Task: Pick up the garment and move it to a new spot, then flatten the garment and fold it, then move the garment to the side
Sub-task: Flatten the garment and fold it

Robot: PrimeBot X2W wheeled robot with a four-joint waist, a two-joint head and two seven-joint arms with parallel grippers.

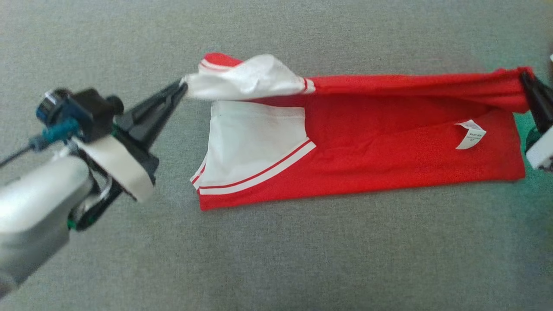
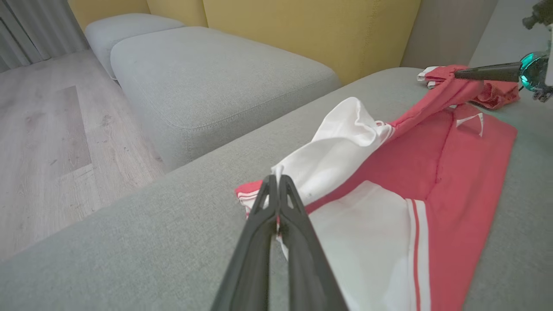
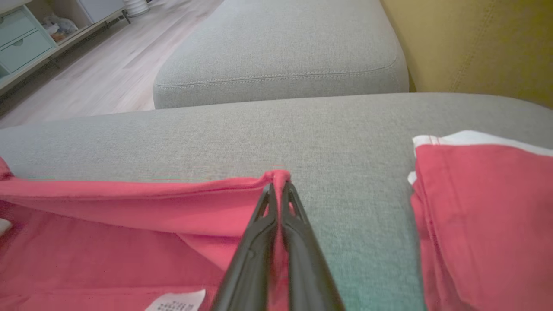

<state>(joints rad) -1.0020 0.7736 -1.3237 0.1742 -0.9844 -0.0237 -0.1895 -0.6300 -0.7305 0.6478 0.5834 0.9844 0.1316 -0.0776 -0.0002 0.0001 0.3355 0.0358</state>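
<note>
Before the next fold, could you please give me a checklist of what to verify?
1. Left gripper shut on sleeve: ok.
2. Right gripper shut on red edge: ok.
3. Red edge taut between the grippers: ok.
4. Sleeve smooth: not ok, bunched.
5. Rest of garment flat on cushion: ok.
6. Other red cloth part of the same garment: cannot tell.

Garment point(image 1: 389, 142) red, white sleeves with red-white stripe trim; grey cushion point(image 1: 276, 259); yellow backrest point(image 2: 302, 30).
</note>
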